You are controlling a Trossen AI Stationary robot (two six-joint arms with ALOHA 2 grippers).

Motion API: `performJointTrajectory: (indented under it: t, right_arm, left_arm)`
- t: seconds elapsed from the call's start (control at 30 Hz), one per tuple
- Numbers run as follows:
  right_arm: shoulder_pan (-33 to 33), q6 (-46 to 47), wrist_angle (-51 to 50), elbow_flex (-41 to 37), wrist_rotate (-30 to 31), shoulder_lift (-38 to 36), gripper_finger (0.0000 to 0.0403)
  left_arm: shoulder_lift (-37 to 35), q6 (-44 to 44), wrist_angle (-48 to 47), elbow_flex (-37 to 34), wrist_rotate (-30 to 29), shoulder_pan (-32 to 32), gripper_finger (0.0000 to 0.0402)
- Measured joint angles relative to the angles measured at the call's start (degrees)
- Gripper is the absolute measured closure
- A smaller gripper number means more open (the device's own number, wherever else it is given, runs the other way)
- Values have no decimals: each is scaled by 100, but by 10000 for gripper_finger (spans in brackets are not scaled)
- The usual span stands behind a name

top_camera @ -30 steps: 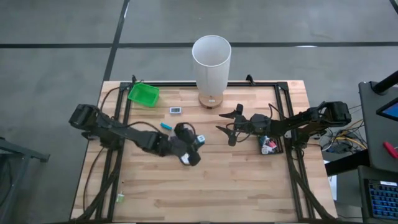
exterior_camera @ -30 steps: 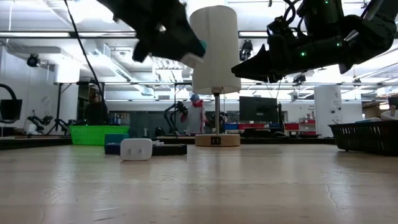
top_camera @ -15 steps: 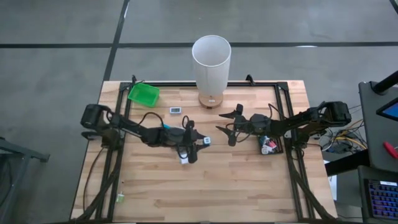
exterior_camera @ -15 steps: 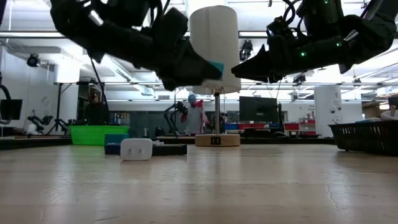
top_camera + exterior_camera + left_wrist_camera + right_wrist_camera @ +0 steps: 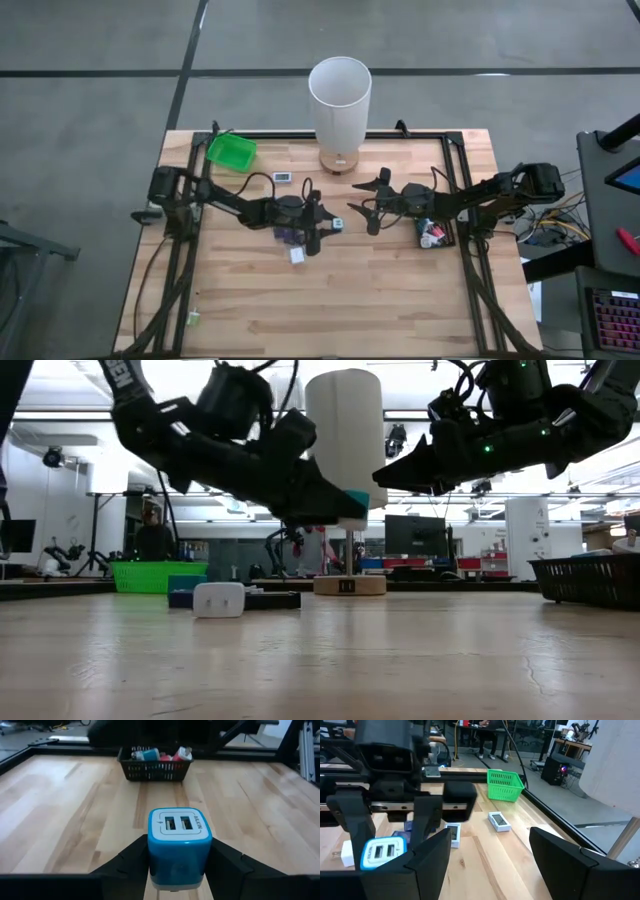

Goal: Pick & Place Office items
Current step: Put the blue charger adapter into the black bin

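Left gripper [image 5: 334,224], clenching blue charger [image 5: 179,845], moved toward black basket [image 5: 156,769] (wooden table [image 5: 400,290]).

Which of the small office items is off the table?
The blue-and-white two-port USB charger block, clamped in the left gripper above mid-table. The white block and grey block lie on the wood.
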Motion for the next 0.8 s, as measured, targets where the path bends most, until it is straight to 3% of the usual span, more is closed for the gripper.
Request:
performJointTrajectory:
  t: [0.27, 0.8]
  right_arm:
    - [-1, 0, -43, 4, 0, 0, 133]
    - [0, -1, -162, 11, 0, -1, 136]
  left_arm:
    - [506, -64, -17, 207, 433, 213, 238]
    - [1385, -133, 26, 664, 462, 297, 237]
